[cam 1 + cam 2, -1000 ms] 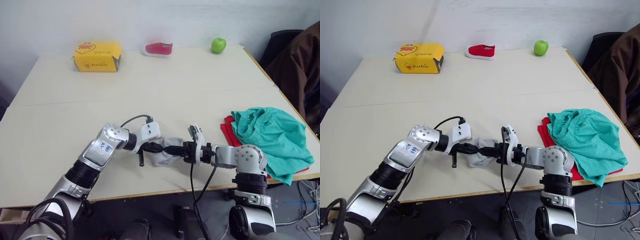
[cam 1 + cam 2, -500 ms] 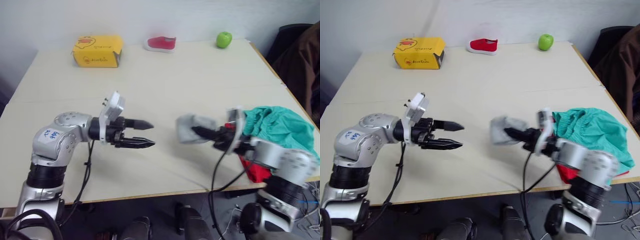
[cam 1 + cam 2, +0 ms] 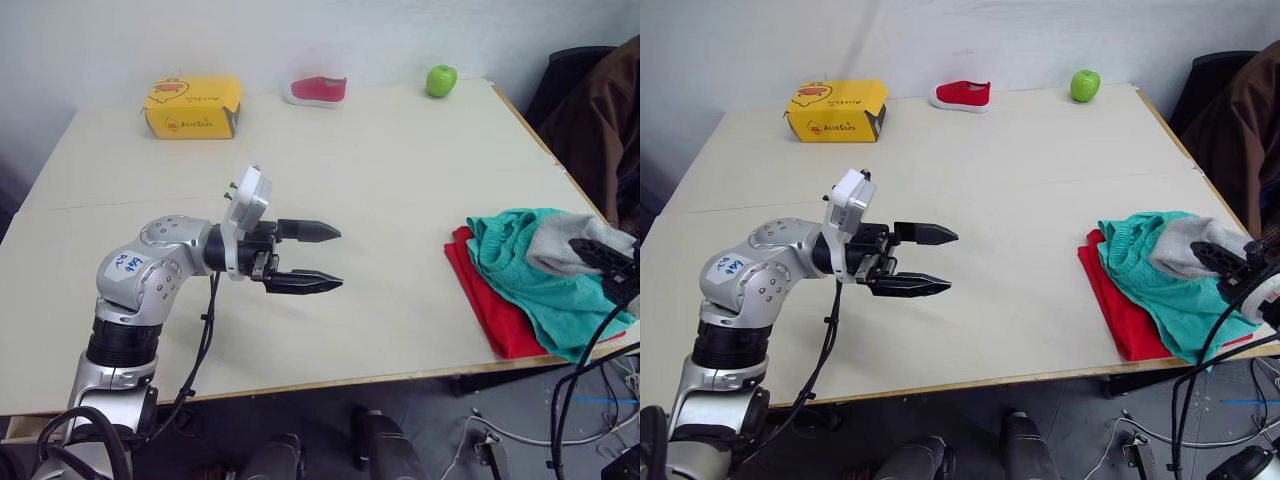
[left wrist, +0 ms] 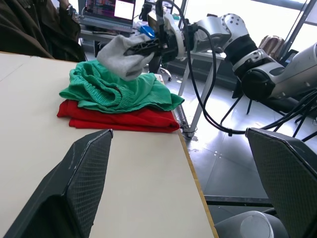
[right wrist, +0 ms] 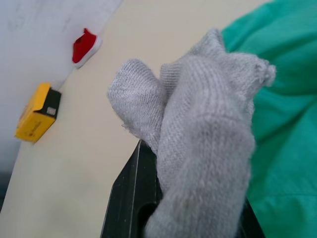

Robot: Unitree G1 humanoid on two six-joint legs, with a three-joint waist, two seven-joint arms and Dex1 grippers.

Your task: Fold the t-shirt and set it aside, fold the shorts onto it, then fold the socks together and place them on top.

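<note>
The folded red t-shirt [image 3: 492,312] lies at the table's right front edge, and the teal shorts [image 3: 520,272] rest folded on it. My right gripper [image 3: 582,250] is shut on the bunched grey socks [image 3: 556,242] and holds them just above the shorts. The right wrist view shows the socks [image 5: 198,124] wrapped over a black finger [image 5: 130,198], with the shorts [image 5: 282,99] behind. My left gripper [image 3: 336,258] hovers open and empty over the middle of the table, pointing toward the pile. Its two fingers [image 4: 74,188] frame the pile in the left wrist view.
A yellow box [image 3: 192,106], a small red shoe [image 3: 320,90] and a green apple [image 3: 441,80] stand along the table's far edge. A brown jacket on a chair [image 3: 600,120] is beside the right edge. The pile sits close to the front right corner.
My left gripper let go of the socks, opened wide and rose. My right gripper carried the socks rightward to above the shorts. The camera also shifted.
</note>
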